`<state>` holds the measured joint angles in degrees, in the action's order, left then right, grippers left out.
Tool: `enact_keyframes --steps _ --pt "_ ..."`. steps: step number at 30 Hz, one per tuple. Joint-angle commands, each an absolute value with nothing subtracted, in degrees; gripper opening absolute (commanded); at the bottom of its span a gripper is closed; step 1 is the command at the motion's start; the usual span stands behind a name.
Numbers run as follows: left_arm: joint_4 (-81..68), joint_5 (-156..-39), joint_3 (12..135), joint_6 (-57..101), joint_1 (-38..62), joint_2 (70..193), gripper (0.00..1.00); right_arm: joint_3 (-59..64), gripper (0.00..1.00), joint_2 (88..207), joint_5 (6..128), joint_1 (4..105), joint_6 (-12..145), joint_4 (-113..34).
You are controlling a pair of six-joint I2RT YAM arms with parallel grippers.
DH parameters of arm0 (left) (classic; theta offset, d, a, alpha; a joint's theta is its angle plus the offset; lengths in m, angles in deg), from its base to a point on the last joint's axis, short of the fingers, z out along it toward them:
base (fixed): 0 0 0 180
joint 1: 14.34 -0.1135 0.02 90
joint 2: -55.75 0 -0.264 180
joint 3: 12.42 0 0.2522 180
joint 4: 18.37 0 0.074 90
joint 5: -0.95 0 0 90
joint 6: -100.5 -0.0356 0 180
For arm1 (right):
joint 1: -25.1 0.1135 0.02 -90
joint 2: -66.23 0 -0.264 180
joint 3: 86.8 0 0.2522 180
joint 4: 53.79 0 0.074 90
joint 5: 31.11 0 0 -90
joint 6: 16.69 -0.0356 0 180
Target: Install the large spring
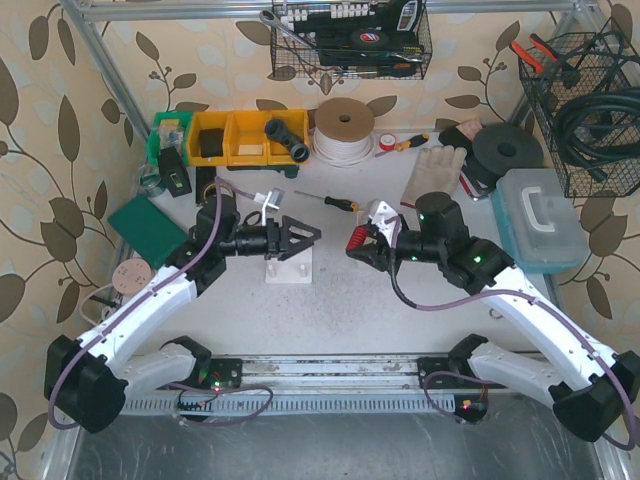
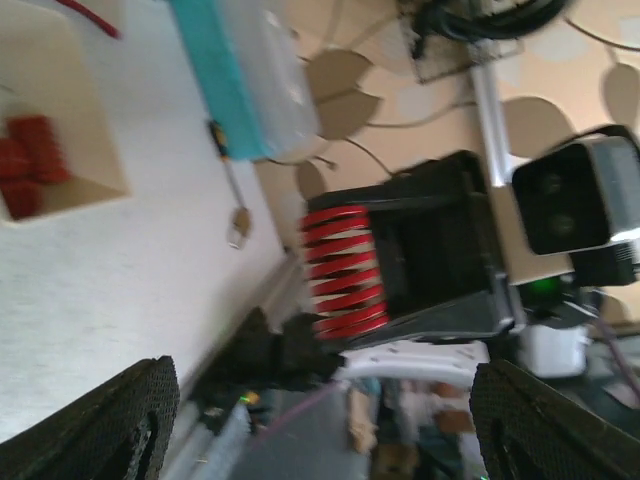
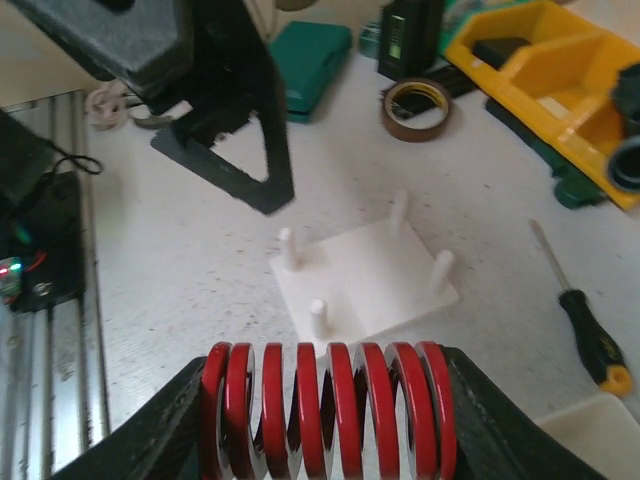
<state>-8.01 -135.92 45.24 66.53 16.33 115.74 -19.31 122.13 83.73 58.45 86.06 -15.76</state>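
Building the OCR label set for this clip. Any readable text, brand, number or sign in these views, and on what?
None can be read as text.
Black package in the wire basket: white print and a round red logo, too small.
Dark device by the green case: pale panel, blurred.
Large spring: no marking shows.

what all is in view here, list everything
large spring: one, red, in the right gripper
base plate: one, white, four pegs, table centre
screwdriver: one, black and orange, behind the plate
bin: one, yellow, back left
spool: one, white, back centre
glove: one, pale, back right
case: one, green, left edge
box: one, clear, teal lid, right edge
wire baskets: two, black, on the walls
left gripper: one, black, open, beside the plate
right gripper: one, black, shut on the spring
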Motion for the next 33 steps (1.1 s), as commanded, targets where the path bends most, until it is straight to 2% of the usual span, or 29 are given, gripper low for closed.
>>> enact_keyframes --steps 1,3,7,11,25,33 --pt "-24.40 -142.04 44.58 77.13 20.90 116.72 0.83 -19.02 0.00 120.91 90.61 61.04 90.20 -17.02" --pt "-28.77 -142.08 43.61 79.44 22.84 117.99 0.83 -18.51 0.00 121.43 90.31 62.47 90.52 -16.47" --pt "-28.46 -141.69 43.59 78.00 26.14 120.90 0.80 -17.81 0.00 121.97 89.20 64.85 90.49 -16.10" --pt "-30.35 -141.17 43.62 78.46 26.49 122.55 0.75 -17.67 0.00 121.82 88.51 66.54 90.10 -16.26" --pt "-32.53 -139.75 45.99 78.67 29.42 126.01 0.69 -17.73 0.00 121.02 88.32 67.03 89.30 -17.15" --pt "-33.01 -138.94 46.60 78.69 29.91 127.05 0.57 -17.66 0.00 121.45 88.64 67.03 89.15 -17.50"
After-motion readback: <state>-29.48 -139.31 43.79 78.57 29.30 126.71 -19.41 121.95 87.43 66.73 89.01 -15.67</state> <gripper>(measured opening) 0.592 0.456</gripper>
